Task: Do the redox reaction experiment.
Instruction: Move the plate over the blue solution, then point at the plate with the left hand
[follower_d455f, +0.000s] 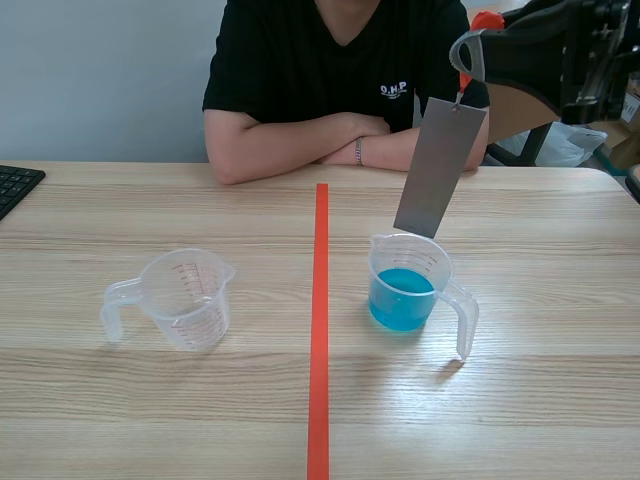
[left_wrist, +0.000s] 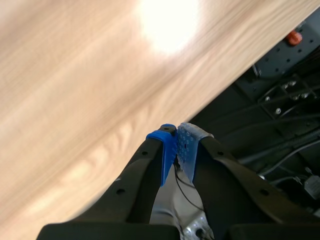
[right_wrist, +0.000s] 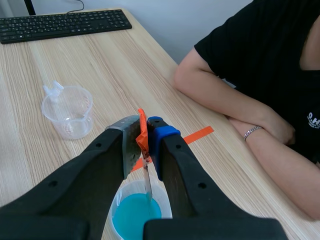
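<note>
Inventory, qty per type:
2x clear measuring cup, i.e. 1 empty cup (follower_d455f: 190, 298) + 1 blue-liquid cup (follower_d455f: 405, 290)
1x metal strip (follower_d455f: 438, 168) w/ 1 orange tag (right_wrist: 142, 131)
1x keyboard (follower_d455f: 15, 185)
1x person (follower_d455f: 340, 70) w/ 1 bracelet (right_wrist: 252, 131)
1x bench (follower_d455f: 150, 420) w/ 1 orange tape line (follower_d455f: 320, 330)
2x sets of jaws, 1 left + 1 right, ea. w/ 2 fingers (right_wrist: 95, 165)

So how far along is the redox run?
Done: the right gripper holds the flat grey metal strip by its orange tab, above the clear plastic cup of blue liquid. In hand: the strip's lower end is at the cup's rim, not in the liquid. To do: dip it. Left gripper: shut, empty.
</note>
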